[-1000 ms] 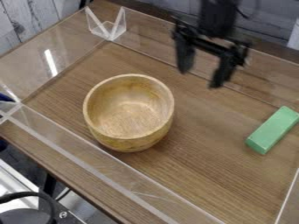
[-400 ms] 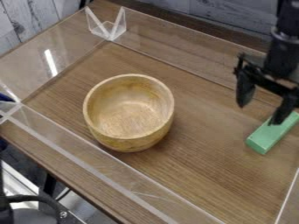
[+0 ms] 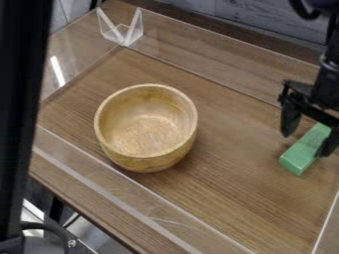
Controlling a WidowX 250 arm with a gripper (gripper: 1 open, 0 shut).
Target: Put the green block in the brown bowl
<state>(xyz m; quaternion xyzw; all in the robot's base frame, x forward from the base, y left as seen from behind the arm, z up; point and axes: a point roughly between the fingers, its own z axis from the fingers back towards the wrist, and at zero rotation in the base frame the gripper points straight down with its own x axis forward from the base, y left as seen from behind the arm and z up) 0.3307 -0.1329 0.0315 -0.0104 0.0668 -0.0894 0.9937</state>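
Note:
The green block (image 3: 303,155) lies flat on the wooden table at the right, its far end hidden behind my gripper. My gripper (image 3: 306,131) hangs straight over that far end, open, one dark finger on each side of the block and nothing held between them. At the left middle stands the brown bowl (image 3: 147,125), round, upright and empty, well apart from the block and the gripper.
Clear acrylic walls (image 3: 79,164) fence the wooden tabletop (image 3: 232,193) on all sides. A small clear plastic bracket (image 3: 119,28) stands at the back left corner. A dark blurred post (image 3: 24,109) crosses the left of the view.
The gripper has travelled from the back middle to the right and down, ending over the green block's far end. It stayed open. A dark post now blocks the left edge.

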